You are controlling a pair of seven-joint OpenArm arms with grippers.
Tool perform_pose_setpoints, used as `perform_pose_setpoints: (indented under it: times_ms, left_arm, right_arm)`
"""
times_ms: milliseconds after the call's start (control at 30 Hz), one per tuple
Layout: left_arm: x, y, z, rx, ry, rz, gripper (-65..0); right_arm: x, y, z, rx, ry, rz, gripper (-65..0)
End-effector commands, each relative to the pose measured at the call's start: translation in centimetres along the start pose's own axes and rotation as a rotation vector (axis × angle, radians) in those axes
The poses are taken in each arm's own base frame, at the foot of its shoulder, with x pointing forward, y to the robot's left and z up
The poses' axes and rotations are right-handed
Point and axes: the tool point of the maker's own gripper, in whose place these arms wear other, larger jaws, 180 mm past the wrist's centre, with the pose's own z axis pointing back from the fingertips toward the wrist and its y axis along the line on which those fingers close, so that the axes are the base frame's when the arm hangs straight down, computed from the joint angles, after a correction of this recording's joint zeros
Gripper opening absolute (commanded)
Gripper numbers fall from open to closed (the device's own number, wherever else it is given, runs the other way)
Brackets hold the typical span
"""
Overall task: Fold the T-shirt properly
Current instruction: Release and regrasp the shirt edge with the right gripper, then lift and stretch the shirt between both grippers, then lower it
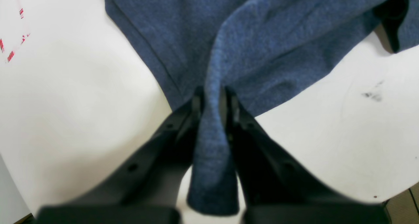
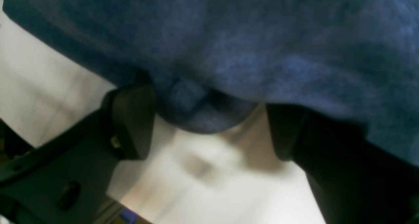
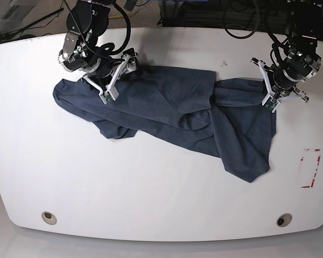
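The left gripper point(image 1: 212, 93) is pressed together on a fold of the T-shirt point(image 3: 172, 107), the cloth rising in a narrow ridge between its two dark fingers point(image 1: 235, 109) and trailing back toward the camera. In the base view this left gripper point(image 3: 270, 102) sits at the shirt's edge on the right side of the white table point(image 3: 151, 188). The right gripper point(image 2: 209, 122) stands spread wide, its fingers point(image 2: 131, 119) well apart, with a bunched lobe of the T-shirt point(image 2: 229, 54) hanging just above the gap between them; whether either finger touches the cloth cannot be told. In the base view the right gripper point(image 3: 116, 80) is at the shirt's upper left edge.

The T-shirt point(image 1: 278, 37) is a dark navy-blue heathered knit, soft and matte. It lies crumpled and unfolded across the upper middle of the table, stretched from one gripper to the other, with overlapping layers in the middle, one lobe sagging toward the near left and a longer flap reaching down toward the near right. A hem seam runs along its edge in the left wrist view.

The right wrist view is blurred and the cloth fills its upper half. Sleeves and collar cannot be told apart. A red dashed rectangle point(image 3: 311, 168) marks the table's right edge.
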Motion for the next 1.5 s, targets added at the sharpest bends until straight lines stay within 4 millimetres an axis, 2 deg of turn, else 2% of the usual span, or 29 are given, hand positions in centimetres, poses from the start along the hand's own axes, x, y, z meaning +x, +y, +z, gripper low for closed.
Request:
perform_pose_setpoints:
  times_ms: [0, 33, 67, 133, 167, 200, 233, 367, 467, 567, 700, 800, 933, 1000, 1100, 1333, 1400, 1467]
  left_arm:
    - [0.9, 0.8, 0.4, 0.023, -0.030, -0.008, -65.0]
    - [0.9, 0.8, 0.4, 0.023, -0.030, -0.008, -65.0]
    - [0.9, 0.8, 0.4, 0.023, -0.030, -0.008, -65.0]
    - [0.9, 0.8, 0.4, 0.023, -0.030, -0.008, -65.0]
    - [0.9, 0.8, 0.4, 0.023, -0.030, -0.008, -65.0]
    - [0.9, 0.8, 0.4, 0.023, -0.030, -0.008, -65.0]
    - [0.9, 0.8, 0.4, 0.023, -0.030, -0.008, -65.0]
    - [0.9, 0.8, 0.4, 0.023, -0.030, -0.008, -65.0]
    - [1.0, 0.9, 0.5, 0.025, -0.034, -0.009, -65.0]
    - [1.9, 1.5, 0.5, 0.039, -0.054, -0.010, -65.0]
    - [3.1, 2.2, 0.6, 0.059, -0.082, -0.011, -65.0]
    - [4.3, 3.0, 0.7, 0.079, -0.110, -0.012, -65.0]
    - [6.4, 5.1, 1.1, 0.150, -0.156, 0.018, -65.0]
    - [7.7, 5.8, 1.0, 0.199, -0.170, 0.016, -65.0]
    - [9.4, 6.3, 1.0, 0.241, -0.186, -0.038, -65.0]
    - [13.0, 8.3, 1.6, 0.307, -0.244, -0.073, -64.9]
    - [14.4, 9.4, 2.0, 0.330, -0.270, -0.069, -64.9]
    - [15.0, 10.1, 2.0, 0.342, -0.277, -0.062, -64.9]
  right_arm:
    - [-0.8, 0.5, -0.6, 0.013, 0.041, 0.007, -16.8]
    - [-1.0, 0.5, -0.7, 0.014, 0.046, 0.003, -19.2]
    - [-1.0, 0.5, -0.9, 0.020, 0.046, -0.002, -25.0]
    - [-1.1, 0.7, -1.4, 0.033, 0.031, -0.015, -42.6]
    - [-1.0, 0.7, -1.5, 0.036, 0.023, -0.018, -49.0]
    - [-1.0, 0.7, -1.7, 0.041, 0.018, -0.024, -58.8]
    - [-1.0, 0.8, -1.8, 0.043, 0.013, -0.026, -65.0]
    - [-0.4, 0.7, -1.0, 0.031, -0.011, -0.012, -65.0]
    - [0.0, 0.6, 1.0, -0.018, -0.021, 0.029, -65.0]
    - [0.7, 0.5, 3.2, -0.072, -0.032, 0.076, -65.0]
    - [0.1, 0.5, 4.1, -0.074, -0.020, 0.084, -65.0]
    - [0.6, -1.0, 5.2, -0.071, -0.070, 0.054, -65.0]
    - [3.9, -3.9, 7.4, -0.099, -0.196, 0.031, -65.0]
    - [5.9, -6.0, 8.8, -0.157, -0.240, 0.043, -65.0]
    - [8.4, -8.3, 10.4, -0.218, -0.282, 0.074, -65.0]
    - [14.5, -12.7, 12.9, -0.310, -0.359, 0.122, -65.0]
    - [16.7, -14.2, 13.9, -0.337, -0.381, 0.129, -65.0]
    - [18.1, -15.1, 14.5, -0.341, -0.399, 0.128, -65.0]
